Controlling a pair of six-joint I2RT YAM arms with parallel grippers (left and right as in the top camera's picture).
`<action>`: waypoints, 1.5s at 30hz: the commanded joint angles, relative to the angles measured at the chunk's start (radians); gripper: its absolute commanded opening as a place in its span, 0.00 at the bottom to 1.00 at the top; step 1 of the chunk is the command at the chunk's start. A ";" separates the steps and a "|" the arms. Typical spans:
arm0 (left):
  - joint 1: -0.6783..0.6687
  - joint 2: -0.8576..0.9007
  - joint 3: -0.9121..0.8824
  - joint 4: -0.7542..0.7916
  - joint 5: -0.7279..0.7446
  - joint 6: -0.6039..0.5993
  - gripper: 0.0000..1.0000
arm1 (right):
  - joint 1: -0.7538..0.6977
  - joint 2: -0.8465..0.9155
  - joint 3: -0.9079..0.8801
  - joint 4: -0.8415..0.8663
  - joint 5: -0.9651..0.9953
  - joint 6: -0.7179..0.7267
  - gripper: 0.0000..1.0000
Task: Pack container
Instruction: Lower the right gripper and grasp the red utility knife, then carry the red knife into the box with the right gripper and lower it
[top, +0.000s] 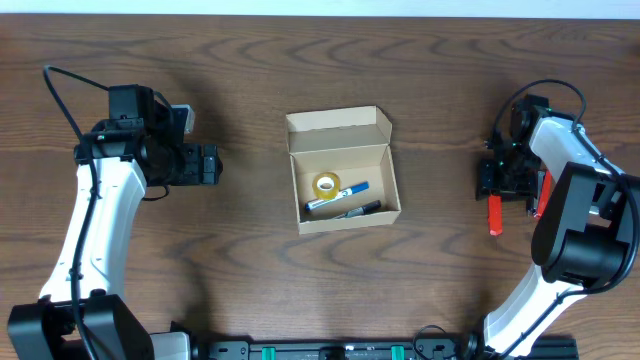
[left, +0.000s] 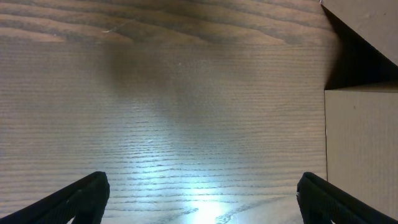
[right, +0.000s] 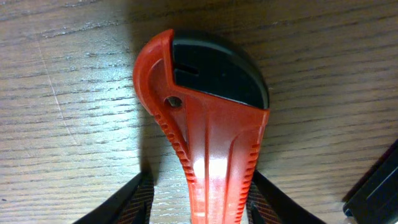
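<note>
The container is a tan cardboard box standing open at the table's middle, its lid flap raised at the back. Inside lie a yellow tape roll, a blue pen and a black pen. My left gripper is open and empty, well above the table to the box's left. In the left wrist view the gripper faces bare table, with the box at the right edge. My right gripper is closing around a red and black cutter lying on the table. In the right wrist view its fingers flank the cutter, with a gap on the left.
Dark wood table all round. A black edge shows at the lower right of the right wrist view. A black rail runs along the table's front edge.
</note>
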 joint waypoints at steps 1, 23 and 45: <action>-0.002 -0.017 0.001 -0.005 -0.003 -0.002 0.95 | -0.008 0.035 -0.037 0.020 0.022 0.010 0.39; -0.002 -0.034 0.002 -0.009 -0.008 -0.001 0.95 | 0.027 -0.169 0.048 0.106 -0.261 0.003 0.01; -0.002 -0.064 0.002 -0.013 -0.029 0.000 0.95 | 0.690 -0.510 0.289 -0.173 -0.322 -1.121 0.01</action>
